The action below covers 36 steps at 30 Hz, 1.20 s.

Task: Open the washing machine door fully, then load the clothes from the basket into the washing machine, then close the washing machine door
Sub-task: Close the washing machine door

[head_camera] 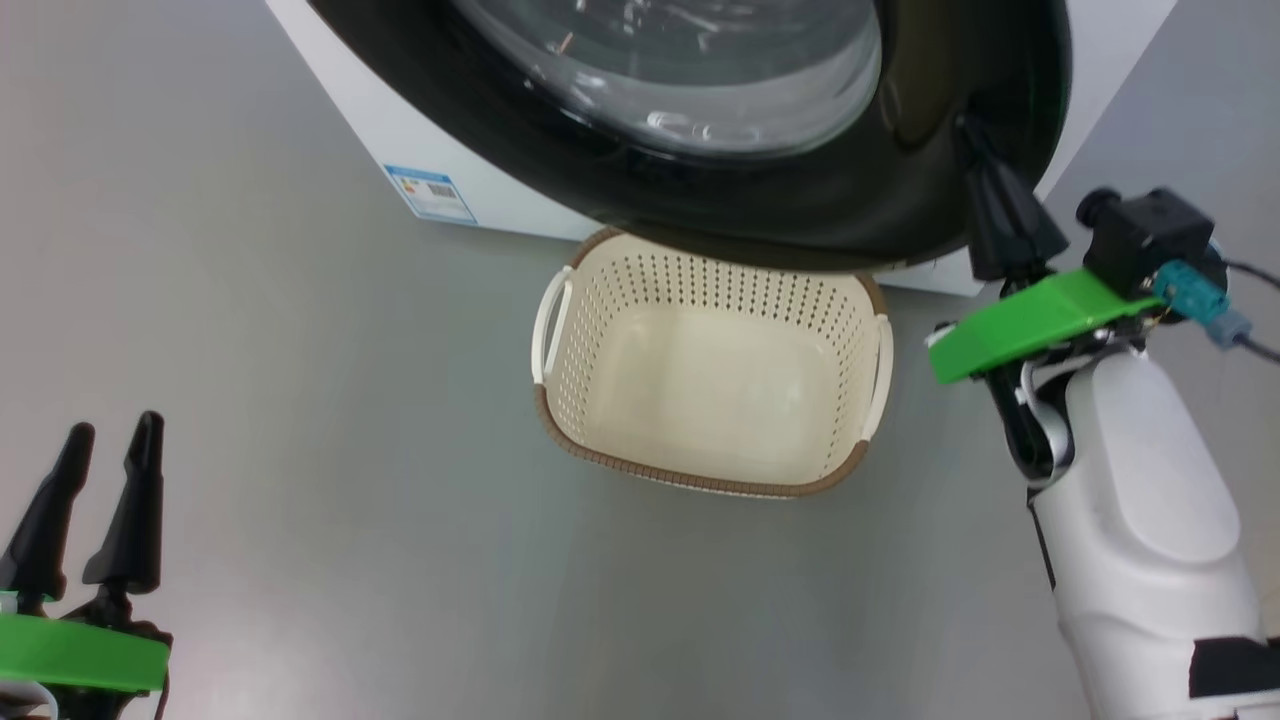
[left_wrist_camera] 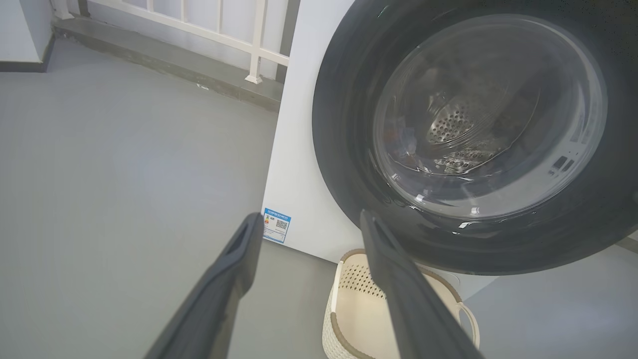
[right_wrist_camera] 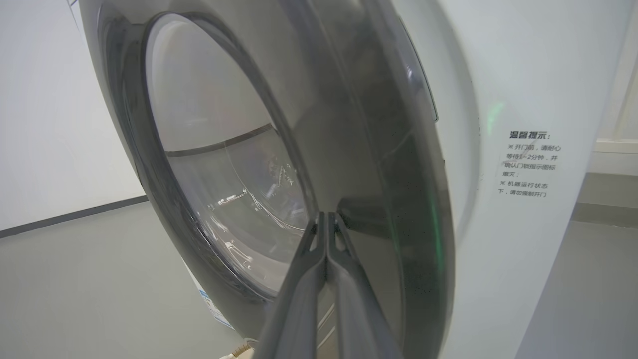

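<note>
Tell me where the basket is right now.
In the head view the basket sits on the floor at centre, its far rim under the black washing machine door, with the blue label off to its left.

Head cam looks down on the basket. Both wrist cams face the washing machine door, right one closest.

Empty cream basket sits beneath the glossy black door.

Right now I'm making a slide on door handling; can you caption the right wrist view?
Shut right hand at the glossy black rim of the washing machine door.
</note>
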### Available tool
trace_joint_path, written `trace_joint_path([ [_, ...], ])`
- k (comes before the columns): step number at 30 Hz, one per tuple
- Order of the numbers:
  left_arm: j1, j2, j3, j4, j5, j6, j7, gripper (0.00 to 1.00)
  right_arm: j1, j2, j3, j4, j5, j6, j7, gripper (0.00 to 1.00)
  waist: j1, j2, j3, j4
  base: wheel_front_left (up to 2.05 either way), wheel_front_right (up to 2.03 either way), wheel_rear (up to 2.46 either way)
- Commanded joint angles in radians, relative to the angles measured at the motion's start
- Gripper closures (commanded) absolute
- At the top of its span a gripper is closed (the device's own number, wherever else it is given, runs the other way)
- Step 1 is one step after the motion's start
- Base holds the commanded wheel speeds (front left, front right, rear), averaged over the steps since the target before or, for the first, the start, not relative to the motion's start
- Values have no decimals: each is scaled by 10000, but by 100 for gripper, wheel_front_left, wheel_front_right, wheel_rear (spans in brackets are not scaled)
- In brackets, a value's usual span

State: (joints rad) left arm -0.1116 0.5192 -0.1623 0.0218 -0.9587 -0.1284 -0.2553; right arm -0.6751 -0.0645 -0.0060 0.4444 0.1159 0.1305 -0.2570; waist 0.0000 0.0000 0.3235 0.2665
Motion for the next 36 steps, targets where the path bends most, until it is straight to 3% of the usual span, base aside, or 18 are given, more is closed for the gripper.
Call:
trace_joint_path([
  [1,-430,483,486,-254,-68,-23,-65,0,-389,143,118,-263,-70,2,-47,100,0,0,399,1,0,0,0],
  [16,-771,700,511,-464,-221,-23,-65,0,-2812,143,-683,619,-630,2,-47,100,0,0,1374,-16,0,0,0],
  [26,-849,698,456,-432,-260,-23,-65,0,-3646,143,-1536,1238,-1163,2,-48,100,0,0,1547,37,0,0,0],
  [36,-895,748,396,-362,-229,-23,-65,0,-4028,143,-1745,1687,-1665,2,-48,100,0,0,1541,14,0,0,0],
])
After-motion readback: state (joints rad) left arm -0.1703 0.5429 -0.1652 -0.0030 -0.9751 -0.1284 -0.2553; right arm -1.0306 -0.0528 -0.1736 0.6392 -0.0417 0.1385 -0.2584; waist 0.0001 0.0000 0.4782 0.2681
